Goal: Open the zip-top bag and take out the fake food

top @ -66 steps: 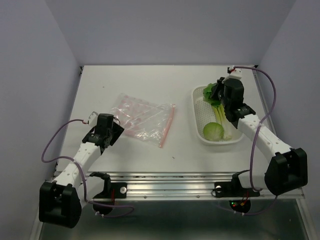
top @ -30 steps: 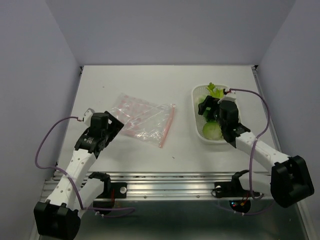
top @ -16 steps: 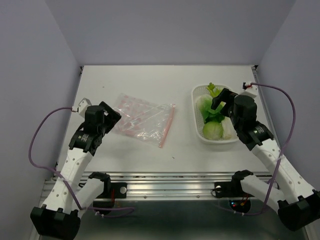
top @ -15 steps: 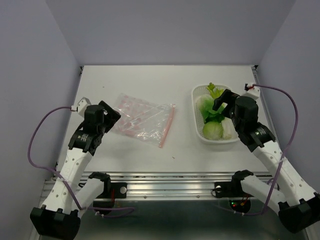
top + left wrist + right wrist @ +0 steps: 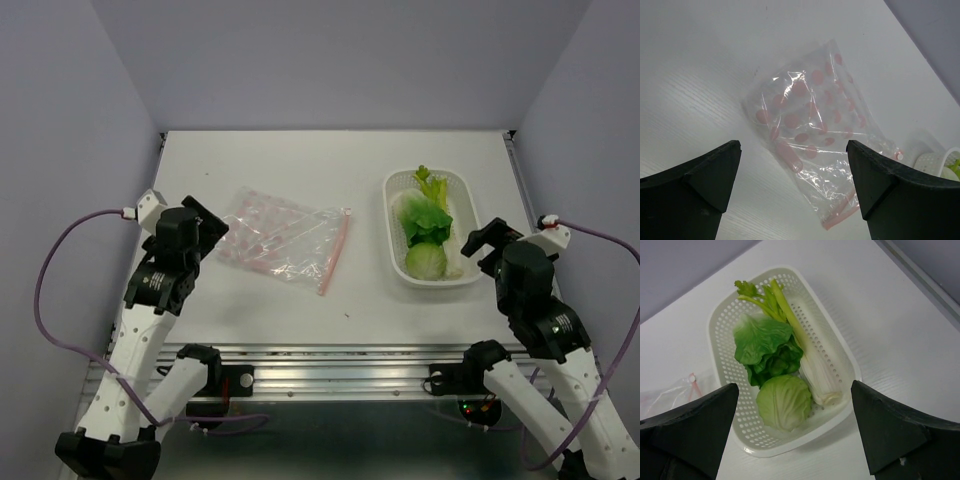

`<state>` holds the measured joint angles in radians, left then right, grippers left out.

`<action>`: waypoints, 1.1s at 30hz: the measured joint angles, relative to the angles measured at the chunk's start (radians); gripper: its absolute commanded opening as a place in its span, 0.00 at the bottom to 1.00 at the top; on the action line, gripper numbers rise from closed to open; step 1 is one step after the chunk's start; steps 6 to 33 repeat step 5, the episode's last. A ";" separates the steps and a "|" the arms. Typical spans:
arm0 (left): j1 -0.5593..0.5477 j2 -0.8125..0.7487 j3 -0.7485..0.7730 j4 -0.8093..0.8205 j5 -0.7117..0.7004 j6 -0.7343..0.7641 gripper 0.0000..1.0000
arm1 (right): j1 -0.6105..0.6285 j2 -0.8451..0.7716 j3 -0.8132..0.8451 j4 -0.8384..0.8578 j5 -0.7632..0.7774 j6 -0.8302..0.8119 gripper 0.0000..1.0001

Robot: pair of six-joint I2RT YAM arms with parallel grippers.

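Evidently the fake food point(image 5: 424, 222) is laid in the basket point(image 5: 832, 347); the left end effector point(image 5: 792, 145) and right end effector point(image 5: 793, 386), gaping and empty, are best parked clear of the zip-top bag point(image 5: 285, 238).

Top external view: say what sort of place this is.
Probably a robot lab workcell: white table boxed by plain walls, two arms bolted to a metal rail, fake food in a basket.

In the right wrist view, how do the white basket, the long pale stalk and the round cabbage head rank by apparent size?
1. white basket, clearly largest.
2-3. long stalk and cabbage head: unranked; stalk longer, head wider, areas look alike.
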<state>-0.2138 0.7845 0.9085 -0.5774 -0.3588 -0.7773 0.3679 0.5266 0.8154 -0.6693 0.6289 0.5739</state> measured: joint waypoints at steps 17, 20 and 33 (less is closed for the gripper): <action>0.000 -0.014 0.000 -0.005 -0.018 0.007 0.99 | 0.000 -0.048 -0.008 -0.028 0.027 0.007 1.00; 0.000 -0.014 0.000 -0.005 -0.018 0.007 0.99 | 0.000 -0.048 -0.008 -0.028 0.027 0.007 1.00; 0.000 -0.014 0.000 -0.005 -0.018 0.007 0.99 | 0.000 -0.048 -0.008 -0.028 0.027 0.007 1.00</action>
